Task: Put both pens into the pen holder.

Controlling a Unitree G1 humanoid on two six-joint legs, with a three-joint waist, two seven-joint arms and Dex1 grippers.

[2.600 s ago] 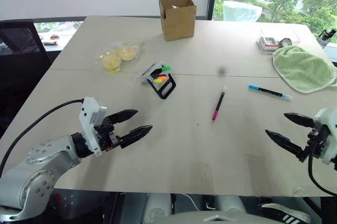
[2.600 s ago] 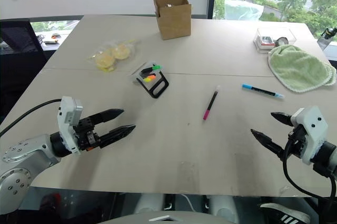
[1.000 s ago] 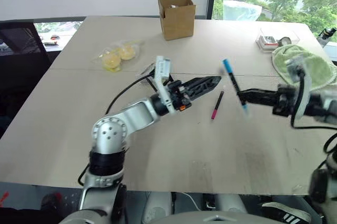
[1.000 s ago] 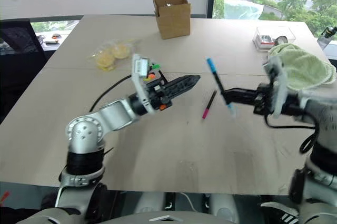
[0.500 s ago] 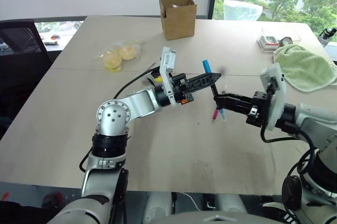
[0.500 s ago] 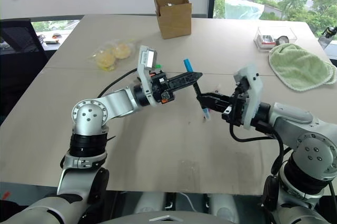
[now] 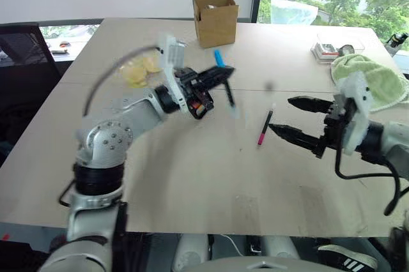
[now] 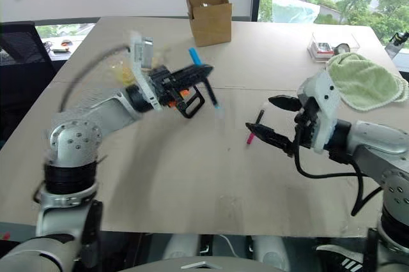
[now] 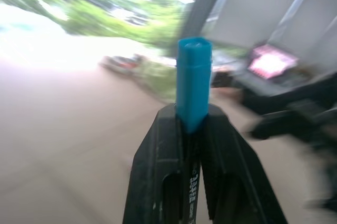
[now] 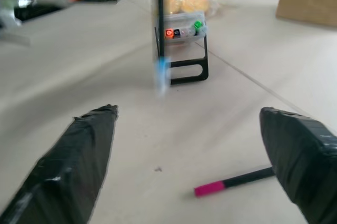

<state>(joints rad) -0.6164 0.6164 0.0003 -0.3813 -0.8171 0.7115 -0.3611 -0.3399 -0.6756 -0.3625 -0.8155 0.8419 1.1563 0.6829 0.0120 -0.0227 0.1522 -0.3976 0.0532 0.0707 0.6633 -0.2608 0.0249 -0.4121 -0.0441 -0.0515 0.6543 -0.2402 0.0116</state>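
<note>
Just above the middle of the left eye frame, the left gripper [image 7: 220, 75] has its black fingers clamped on the slim light blue pen [image 7: 223, 87], held over the beige table [image 7: 192, 176]. The small black-framed pen holder [image 8: 190, 101] sits close beneath it. Right of centre, the right gripper [image 7: 295, 116] has its jaws wide apart, holding nothing, beside the black pen with a magenta end [image 7: 264, 128] lying flat on the table.

Silver arms, black cables, black fingers [image 10: 84, 161]
</note>
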